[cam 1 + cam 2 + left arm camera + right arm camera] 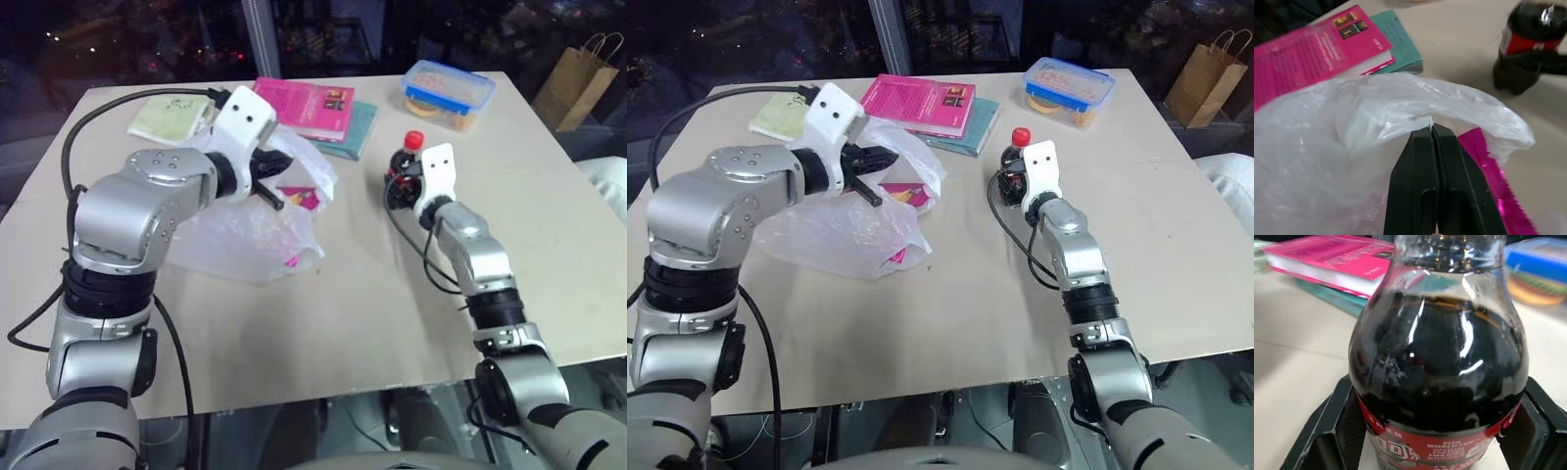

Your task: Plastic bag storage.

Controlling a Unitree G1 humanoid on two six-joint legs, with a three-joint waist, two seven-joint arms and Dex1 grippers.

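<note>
The plastic bag (245,240) lies crumpled on the table's left half, translucent white and wrinkly. My left gripper (1431,128) is shut on its upper rim and holds that edge raised above the tabletop. A shiny pink chip packet (1488,176) lies in the bag's mouth just beyond the fingers. To the right, a cola bottle (407,166) with a red cap stands upright. My right gripper (400,186) reaches level around its lower body, with one black finger (1327,426) pressed against each side.
A pink book (304,103) lies on a teal book (355,132) behind the bag. A pale green cloth (168,116) is at the back left and a blue-lidded food box (448,93) at the back right. A brown paper bag (580,78) stands beyond the table (343,313).
</note>
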